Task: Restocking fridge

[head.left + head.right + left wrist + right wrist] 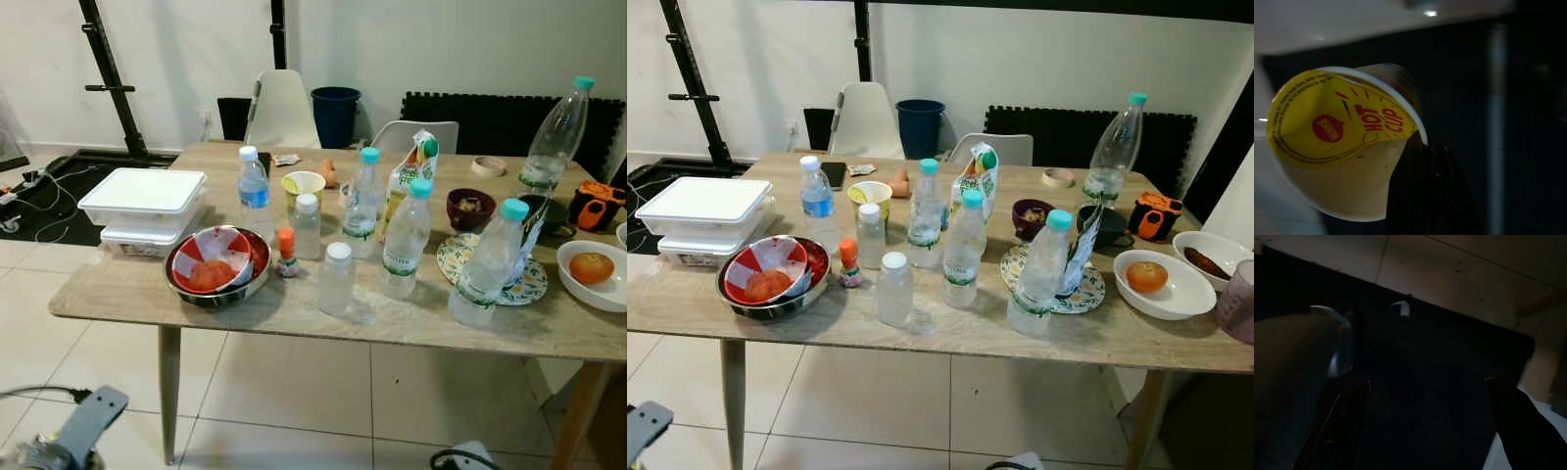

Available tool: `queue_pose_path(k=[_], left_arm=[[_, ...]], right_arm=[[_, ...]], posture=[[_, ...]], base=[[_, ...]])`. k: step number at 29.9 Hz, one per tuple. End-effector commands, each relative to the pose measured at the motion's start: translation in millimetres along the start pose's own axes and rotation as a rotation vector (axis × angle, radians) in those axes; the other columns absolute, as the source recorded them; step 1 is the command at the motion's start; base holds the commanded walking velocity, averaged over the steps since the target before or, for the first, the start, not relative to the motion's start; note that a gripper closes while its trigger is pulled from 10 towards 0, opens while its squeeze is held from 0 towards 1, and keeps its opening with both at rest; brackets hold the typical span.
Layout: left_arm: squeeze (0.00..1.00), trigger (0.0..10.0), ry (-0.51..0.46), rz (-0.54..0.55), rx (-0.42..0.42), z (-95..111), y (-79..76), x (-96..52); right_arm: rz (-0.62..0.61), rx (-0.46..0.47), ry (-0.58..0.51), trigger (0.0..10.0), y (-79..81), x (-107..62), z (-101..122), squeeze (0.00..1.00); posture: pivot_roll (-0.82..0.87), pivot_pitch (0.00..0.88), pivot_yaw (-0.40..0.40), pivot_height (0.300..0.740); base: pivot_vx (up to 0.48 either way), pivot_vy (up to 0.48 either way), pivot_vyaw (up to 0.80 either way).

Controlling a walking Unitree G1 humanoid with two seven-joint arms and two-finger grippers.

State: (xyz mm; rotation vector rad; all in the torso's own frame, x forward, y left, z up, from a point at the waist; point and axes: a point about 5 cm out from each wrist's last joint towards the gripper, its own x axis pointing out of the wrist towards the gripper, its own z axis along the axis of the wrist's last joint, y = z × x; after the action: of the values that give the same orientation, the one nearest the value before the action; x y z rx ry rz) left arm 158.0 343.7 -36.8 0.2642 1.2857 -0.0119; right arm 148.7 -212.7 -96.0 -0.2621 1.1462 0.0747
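In the left wrist view my left gripper [1406, 161] is shut on a paper cup [1337, 142] with a yellow "HOT CUP" lid; one black finger [1425, 196] lies against its side. That arm [78, 431] hangs low at the near left, below the table. The right wrist view is dark: my right gripper [1427, 382] is open, with nothing between its fingers and a pale rounded thing [1298, 382] beside one of them. On the wooden table [127, 294] stand several water bottles [406, 240], a juice carton [411, 171] and another yellow-lidded cup [304, 186].
Stacked white containers [145, 206] and a red bowl of food [217, 264] sit at the table's left. A patterned plate [1087, 289], a dark bowl [470, 208] and a white dish with an orange fruit [591, 269] are at the right. Chairs [284, 108] and a blue bin [336, 113] stand behind.
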Motion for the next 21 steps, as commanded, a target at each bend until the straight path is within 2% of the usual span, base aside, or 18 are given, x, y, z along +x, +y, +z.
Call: queue_pose_path(k=[1,2,3,5,6,8,9,11,12,17,21], left_arm=[[0.0,10.0,0.027,-0.018,-0.092,-19,-25.2,11.3],[0.0,10.0,0.027,-0.018,-0.092,-19,-25.2,11.3],[0.0,10.0,0.051,-0.014,-0.117,-31,-38.2,16.1],[0.0,10.0,0.06,-0.007,-0.166,-42,-54.7,21.2],[0.0,10.0,0.044,-0.018,-0.208,-44,-64.9,23.9],[0.0,10.0,0.044,-0.018,-0.208,-44,-64.9,23.9],[0.0,10.0,0.008,-0.018,-0.25,-43,-77.3,27.1],[0.0,10.0,0.008,-0.018,-0.25,-43,-77.3,27.1],[0.0,10.0,-0.021,0.047,-0.295,-43,-83.2,29.0],[0.0,10.0,-0.056,0.107,-0.354,-39,-86.1,30.0],[0.0,10.0,-0.133,0.141,-0.372,-23,-85.9,30.0]], right_arm=[[-0.007,0.01,-0.005,10.0,-1.3,0.1,2,0.0],[-0.007,0.01,-0.005,10.0,-1.3,0.1,2,0.0],[-0.01,0.017,-0.005,10.0,-2.1,0.1,2,0.0],[-0.013,0.019,-0.004,10.0,-3.0,0.0,2,0.0],[-0.016,0.019,-0.002,10.0,-3.6,-0.2,1,0.0],[-0.016,0.019,-0.002,10.0,-3.6,-0.2,1,0.0],[-0.024,0.021,0.001,10.0,-4.6,-0.3,0,0.0],[-0.024,0.021,0.001,10.0,-4.6,-0.3,0,0.0],[-0.037,0.048,0.0,10.0,-5.7,-0.4,0,0.0],[-0.047,0.079,-0.002,10.0,-6.2,-0.3,1,0.0],[-0.056,0.11,-0.007,10.0,-8.0,-0.2,3,0.0]], posture=[[-0.02,0.0,-0.007,0.74],[-0.02,0.0,-0.007,0.74],[-0.02,0.0,-0.011,0.74],[-0.02,0.0,-0.011,0.74],[-0.01,0.0,-0.014,0.74],[-0.01,0.0,-0.014,0.74],[-0.01,0.0,-0.015,0.74],[-0.01,0.0,-0.015,0.74],[-0.01,0.001,-0.016,0.74],[-0.02,0.011,-0.014,0.74],[-0.02,0.028,-0.014,0.74]], base=[[0.0,0.0,0.0],[0.0,0.0,0.0],[0.0,0.0,0.0],[0.0,0.0,0.0],[0.0,0.0,0.0],[0.0,0.0,0.0],[0.0,0.0,0.0],[0.0,0.0,0.0],[0.0,0.0,0.0],[0.0,0.0,0.0],[0.0,0.0,0.0]])
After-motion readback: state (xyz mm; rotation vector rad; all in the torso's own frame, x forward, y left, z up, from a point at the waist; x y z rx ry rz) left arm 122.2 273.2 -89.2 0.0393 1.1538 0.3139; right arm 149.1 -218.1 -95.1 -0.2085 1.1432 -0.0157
